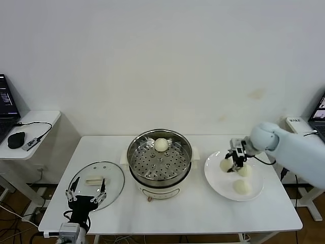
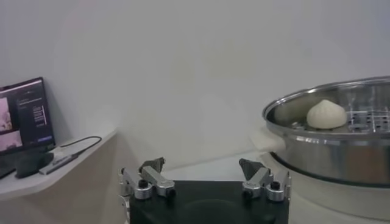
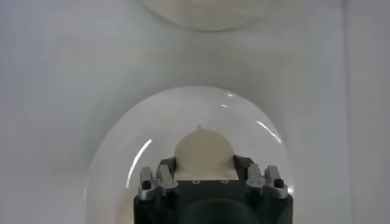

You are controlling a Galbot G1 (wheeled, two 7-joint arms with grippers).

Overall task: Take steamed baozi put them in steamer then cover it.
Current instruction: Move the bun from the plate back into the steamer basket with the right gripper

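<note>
The steel steamer (image 1: 160,162) stands mid-table on its cream pot base, with one steamed baozi (image 1: 161,145) at its far side. On the white plate (image 1: 219,180) to the right lie two more baozi (image 1: 226,164) (image 1: 245,171) (image 1: 242,187). My right gripper (image 1: 236,161) is low over the plate. In the right wrist view its fingers (image 3: 166,165) hug both sides of a baozi (image 3: 204,149), so the right gripper (image 3: 204,163) is shut on it. My left gripper (image 1: 85,195) (image 2: 202,165) waits open at the glass lid's (image 1: 96,179) near edge, with nothing between its fingers.
The steamer (image 2: 329,152) with its baozi (image 2: 326,114) also shows in the left wrist view. A side table at the left carries a laptop (image 2: 24,115) and a mouse (image 1: 16,140). A white box (image 1: 297,124) and another screen (image 1: 320,114) stand at the right.
</note>
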